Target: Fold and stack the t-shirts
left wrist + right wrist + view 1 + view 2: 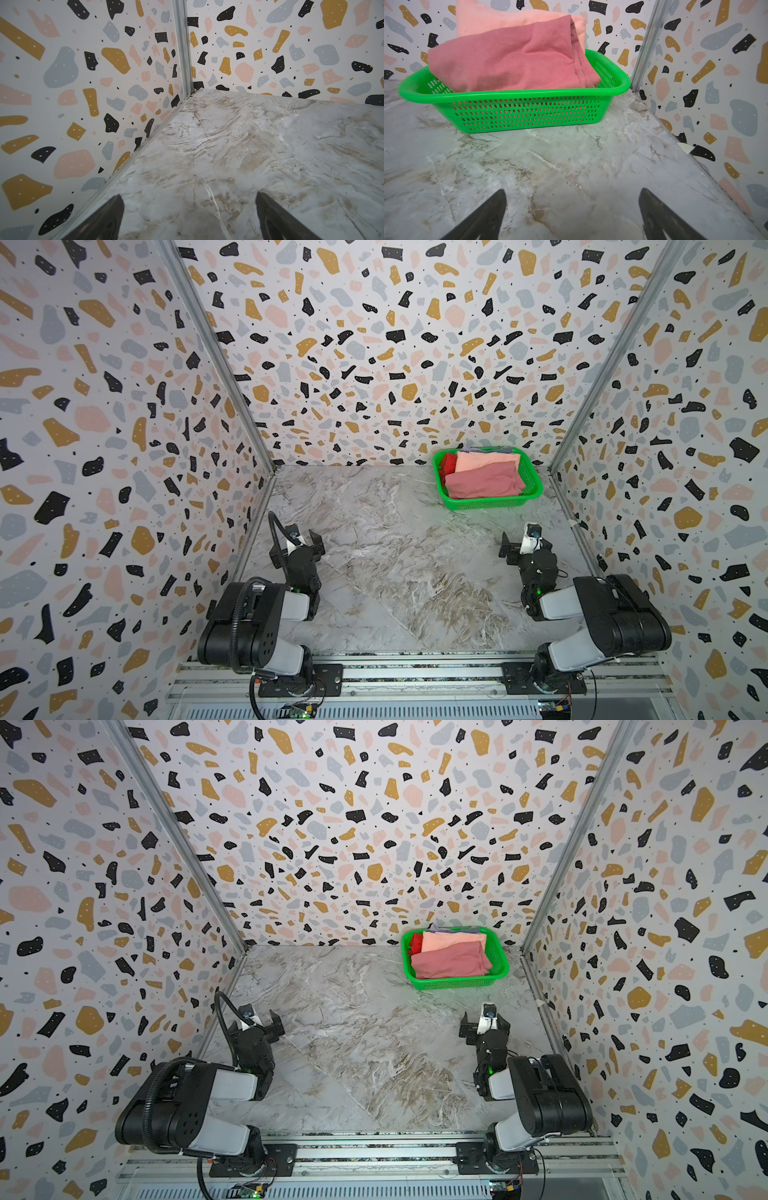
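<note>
At the near edge of the marble tabletop (395, 556), two grippers, the left gripper (298, 545) and the right gripper (527, 545), stand empty with jaws wide apart. In the far right corner, one green mesh basket (490, 502) holds four t-shirts: a greyish t-shirt at the back, a red t-shirt (448, 464), a peach t-shirt (484, 460) and a rose-pink t-shirt (484, 483) on top. None is out yet, so the whole job apparently lies ahead.

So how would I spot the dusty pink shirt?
Find the green basket at the far right corner of the table. The dusty pink shirt lies on top at its near side, darker than the peach shirt behind it and duller than the red shirt tucked at the left.
</note>
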`<state>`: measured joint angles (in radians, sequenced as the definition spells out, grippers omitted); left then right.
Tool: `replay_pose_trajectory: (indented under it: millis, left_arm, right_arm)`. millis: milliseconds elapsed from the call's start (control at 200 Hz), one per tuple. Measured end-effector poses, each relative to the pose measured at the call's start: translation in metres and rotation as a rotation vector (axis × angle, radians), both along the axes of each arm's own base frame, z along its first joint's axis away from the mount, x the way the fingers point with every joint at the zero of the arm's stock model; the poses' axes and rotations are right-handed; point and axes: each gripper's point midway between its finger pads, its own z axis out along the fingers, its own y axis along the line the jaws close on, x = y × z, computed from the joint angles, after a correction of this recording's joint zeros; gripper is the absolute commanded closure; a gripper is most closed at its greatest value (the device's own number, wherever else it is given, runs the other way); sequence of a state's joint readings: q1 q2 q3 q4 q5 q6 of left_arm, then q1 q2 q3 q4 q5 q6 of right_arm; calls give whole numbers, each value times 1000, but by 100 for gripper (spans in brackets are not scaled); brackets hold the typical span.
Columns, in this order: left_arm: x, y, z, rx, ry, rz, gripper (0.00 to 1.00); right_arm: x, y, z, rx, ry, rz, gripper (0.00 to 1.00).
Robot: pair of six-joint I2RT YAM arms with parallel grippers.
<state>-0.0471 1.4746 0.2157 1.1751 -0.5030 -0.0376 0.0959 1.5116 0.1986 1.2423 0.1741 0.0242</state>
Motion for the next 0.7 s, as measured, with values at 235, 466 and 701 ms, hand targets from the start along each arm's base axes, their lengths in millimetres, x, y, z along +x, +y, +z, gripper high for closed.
replay_pose_trajectory:
  millis: [235, 466, 701]
  left_arm:
    - [0, 0, 0, 0, 0, 0, 0]
    - [0, 0, 0, 0, 0, 0, 0]
    - [0, 0, 0, 0, -1, -1, 0]
  right_arm:
    - [0, 0, 0, -1, 0, 0, 1]
    - [0, 0, 0, -1, 0, -1, 1]
    - [3, 7, 8, -23, 25, 31, 1]
